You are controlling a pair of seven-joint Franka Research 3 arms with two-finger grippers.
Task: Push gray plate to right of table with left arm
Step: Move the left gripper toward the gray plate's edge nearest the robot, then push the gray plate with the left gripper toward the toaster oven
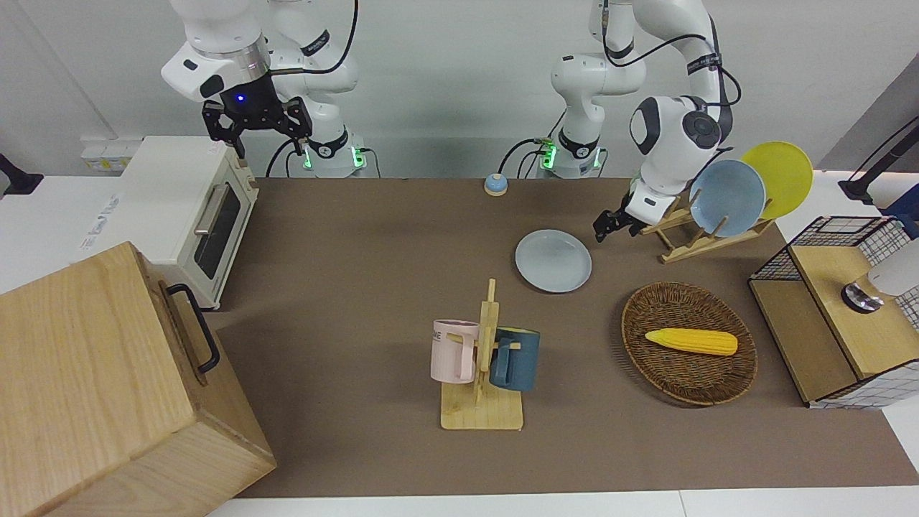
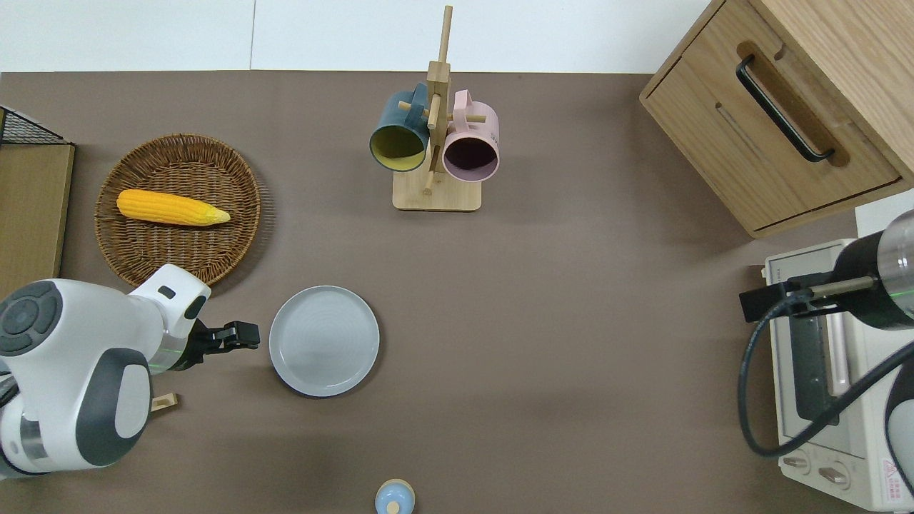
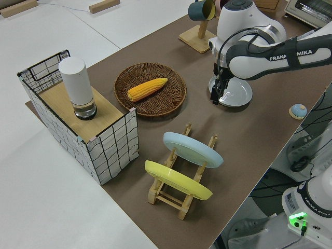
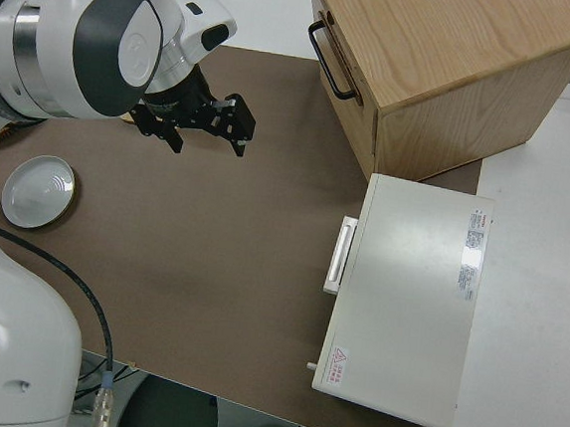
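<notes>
Brown table bears gray plate, left pincer beside it, closure unclear; wicker basket nearby.

A plain pale wall rises at the robots' end; a white surface (evenly lit) surrounds the mat.

left pincer fingers: too small to tell their gap
plate rack: mostly hidden under the left arm overhead
toaster oven: cut off by the overhead edge
</notes>
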